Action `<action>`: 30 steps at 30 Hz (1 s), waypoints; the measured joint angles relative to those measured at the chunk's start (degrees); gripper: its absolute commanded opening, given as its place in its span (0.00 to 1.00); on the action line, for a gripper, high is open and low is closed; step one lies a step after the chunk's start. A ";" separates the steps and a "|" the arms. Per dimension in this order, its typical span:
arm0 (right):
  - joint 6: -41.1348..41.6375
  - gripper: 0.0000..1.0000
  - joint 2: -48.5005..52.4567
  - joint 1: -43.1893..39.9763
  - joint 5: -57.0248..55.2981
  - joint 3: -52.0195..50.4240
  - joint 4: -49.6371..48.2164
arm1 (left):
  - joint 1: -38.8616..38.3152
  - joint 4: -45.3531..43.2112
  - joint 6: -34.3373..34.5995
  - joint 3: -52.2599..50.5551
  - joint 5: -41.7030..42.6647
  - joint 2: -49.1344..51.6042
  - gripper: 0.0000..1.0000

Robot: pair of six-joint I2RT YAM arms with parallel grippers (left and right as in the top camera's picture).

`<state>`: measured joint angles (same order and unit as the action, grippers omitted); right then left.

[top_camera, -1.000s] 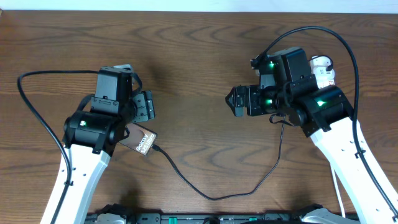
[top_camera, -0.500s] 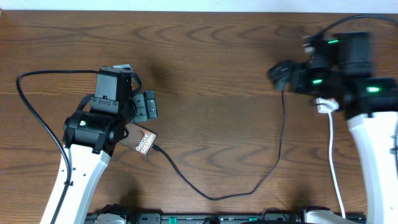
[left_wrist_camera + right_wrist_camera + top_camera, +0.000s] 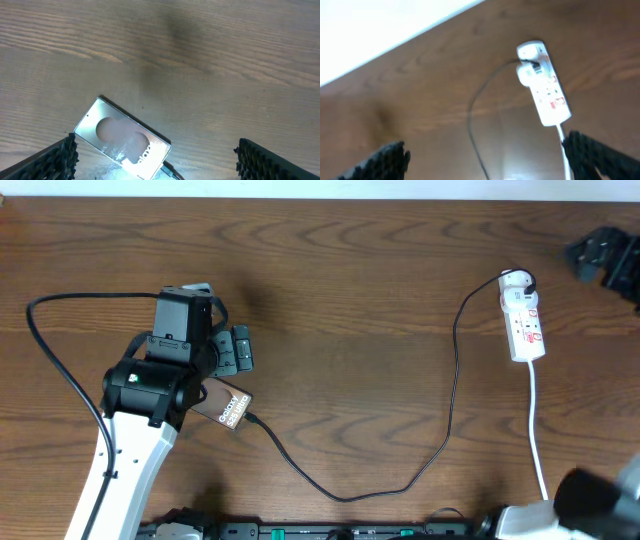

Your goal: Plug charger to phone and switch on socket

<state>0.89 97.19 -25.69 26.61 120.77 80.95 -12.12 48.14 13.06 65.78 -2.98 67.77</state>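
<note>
The phone (image 3: 228, 406) lies flat on the table, partly under my left arm, its "Galaxy" lettering showing. The left wrist view shows it too (image 3: 122, 140). The charger, a thin black cable (image 3: 340, 497), loops from the phone's end, where its plug tip (image 3: 170, 171) meets the edge, to the socket's rounded end. The socket (image 3: 525, 325), also in the right wrist view (image 3: 547, 95), is a white strip at the right. My left gripper (image 3: 238, 350) (image 3: 155, 155) is open and empty over the phone. My right gripper (image 3: 603, 258) (image 3: 485, 160) is open and empty, raised beyond the socket.
The socket's white cord (image 3: 538, 440) runs toward the front edge. A thick black arm cable (image 3: 45, 350) curves at the left. Part of my right arm (image 3: 600, 500) shows at the front right corner. The table's far edge (image 3: 395, 45) is close behind the socket.
My right arm has swung from over the socket area out to the far right edge, leaving the socket uncovered. The left arm, phone and cable have not moved.
</note>
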 measured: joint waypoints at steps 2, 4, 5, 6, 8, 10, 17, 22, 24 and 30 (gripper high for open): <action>-2.47 0.99 5.05 -1.22 0.35 2.75 2.69 | -0.02 0.02 0.00 0.00 0.00 0.00 0.98; -4.13 0.99 8.90 -1.86 0.66 3.72 3.89 | -0.02 0.00 0.02 0.00 0.00 0.00 0.98; -4.85 0.99 11.26 -2.27 0.68 3.82 4.31 | 0.00 0.02 0.00 0.00 0.00 0.00 0.98; -5.27 0.99 12.98 -2.51 0.72 3.89 4.52 | 0.00 0.02 0.00 0.00 0.00 0.00 0.98; -6.01 0.99 16.63 -3.13 0.79 3.91 4.66 | 0.00 0.02 0.02 0.00 0.00 0.00 0.98; -6.47 0.99 20.22 -3.72 0.76 3.91 5.07 | 0.00 0.02 0.02 0.00 0.00 0.00 0.98; -8.07 0.99 25.49 -4.50 0.39 3.89 4.52 | 0.00 0.02 0.02 0.00 0.00 0.00 0.98; -10.16 0.99 25.49 -4.50 -0.26 3.89 1.20 | -0.02 0.02 0.00 0.00 0.00 0.00 0.98; -10.51 0.99 25.49 -4.50 -0.48 3.89 0.44 | -0.02 0.02 0.02 0.00 0.00 0.00 0.98; -15.19 0.99 29.35 -4.44 3.72 3.89 -0.22 | -0.02 0.02 0.02 0.00 0.00 0.00 0.98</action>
<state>-14.31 126.54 -30.13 30.33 124.66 80.73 -12.14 48.16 13.08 65.78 -2.98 67.77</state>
